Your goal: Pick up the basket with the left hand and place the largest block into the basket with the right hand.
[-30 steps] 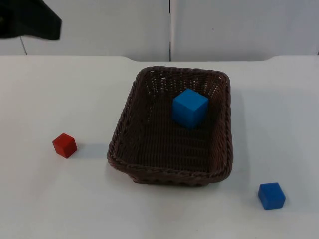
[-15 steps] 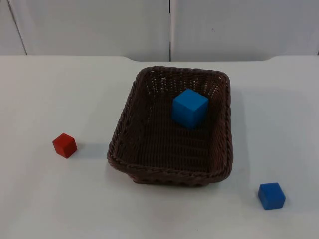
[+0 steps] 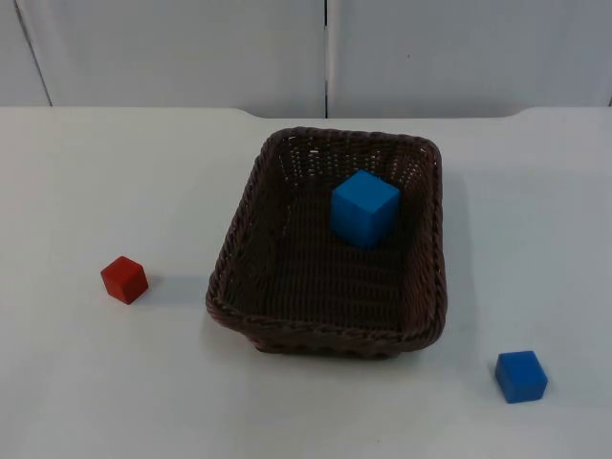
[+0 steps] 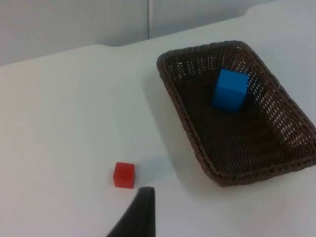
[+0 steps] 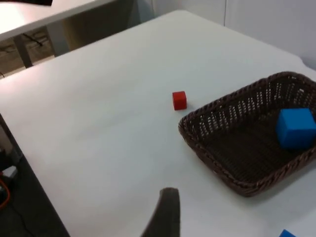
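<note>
A brown wicker basket (image 3: 234,251) rests on the white table near its middle. The largest block, a blue cube (image 3: 364,207), lies inside it toward the far right side. The left wrist view takes in the basket (image 4: 183,121) and the blue cube (image 4: 230,89) from well above and to the left, where my left gripper (image 4: 140,215) moves high over the table near the red block (image 4: 124,175). My right gripper (image 5: 165,212) also moves high and away from the basket (image 5: 210,159), with the blue cube (image 5: 295,128) beyond it. Neither gripper touches the basket.
A small red block (image 3: 124,279) sits on the table left of the basket. A small blue block (image 3: 521,376) sits at the front right. The grey partition wall (image 3: 191,48) closes off the far edge of the table. The right wrist view takes in the table's edge and floor (image 5: 19,163).
A black part of the left arm stood at the upper left corner of the top view one second ago; it has pulled out of that view. Basket and blocks have not moved.
</note>
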Tool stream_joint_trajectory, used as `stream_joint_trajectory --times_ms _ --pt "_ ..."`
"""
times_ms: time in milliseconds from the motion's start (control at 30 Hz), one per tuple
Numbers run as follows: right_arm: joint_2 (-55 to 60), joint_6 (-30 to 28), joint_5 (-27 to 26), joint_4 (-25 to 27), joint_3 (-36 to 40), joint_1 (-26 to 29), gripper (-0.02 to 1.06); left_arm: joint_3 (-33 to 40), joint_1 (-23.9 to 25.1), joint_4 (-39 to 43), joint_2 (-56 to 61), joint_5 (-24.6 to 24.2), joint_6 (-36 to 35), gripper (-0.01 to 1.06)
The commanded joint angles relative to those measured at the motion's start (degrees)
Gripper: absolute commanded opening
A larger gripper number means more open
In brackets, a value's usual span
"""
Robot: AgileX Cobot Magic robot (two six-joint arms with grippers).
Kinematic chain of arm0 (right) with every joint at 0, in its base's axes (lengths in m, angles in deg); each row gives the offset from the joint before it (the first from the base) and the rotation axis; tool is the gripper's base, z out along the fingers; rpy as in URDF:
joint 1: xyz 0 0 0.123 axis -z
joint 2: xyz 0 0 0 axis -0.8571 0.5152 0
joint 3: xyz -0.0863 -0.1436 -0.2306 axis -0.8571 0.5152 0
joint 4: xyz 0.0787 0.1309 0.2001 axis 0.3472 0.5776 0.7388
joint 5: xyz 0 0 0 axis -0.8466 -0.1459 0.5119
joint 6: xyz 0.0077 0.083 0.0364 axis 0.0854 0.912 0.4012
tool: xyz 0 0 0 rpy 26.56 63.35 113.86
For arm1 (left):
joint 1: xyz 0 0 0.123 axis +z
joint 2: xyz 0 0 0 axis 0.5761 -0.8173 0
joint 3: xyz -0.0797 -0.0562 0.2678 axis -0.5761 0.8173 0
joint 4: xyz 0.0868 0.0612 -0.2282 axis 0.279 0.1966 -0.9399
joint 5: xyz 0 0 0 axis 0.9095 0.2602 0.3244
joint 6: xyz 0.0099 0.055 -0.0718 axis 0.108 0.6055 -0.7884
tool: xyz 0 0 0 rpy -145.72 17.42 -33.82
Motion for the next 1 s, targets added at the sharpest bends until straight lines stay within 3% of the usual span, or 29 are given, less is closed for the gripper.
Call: stream_joint_trajectory --times_ms 0,267,433,767,900,967 --pt "-2.5 0.0 1.9 -0.1 0.4 -0.4 0.74 0.5 -0.2 1.2 3.3 -2.6 0.0 0.96" --pt "-10.6 0.0 7.6 -0.1 0.4 -0.4 0.74 0.5 -0.2 2.9 12.1 -11.4 0.2 0.96" --pt "-14.7 0.0 8.5 -0.3 0.4 -0.4 0.74 0.5 -0.2 3.1 15.4 -14.9 1.2 0.96" --pt "-15.9 2.3 12.4 -0.5 -0.1 -0.4 0.74 2.8 -0.2 2.1 21.6 -14.5 1.1 0.96" --pt "-15.9 2.4 19.5 -2.0 -1.4 -0.4 0.74 2.8 -0.2 2.6 24.0 -14.9 1.1 0.96" --pt "-15.9 2.4 20.6 -2.4 -1.4 -0.4 0.74 2.8 -0.2 2.6 24.0 -14.9 1.1 0.96"
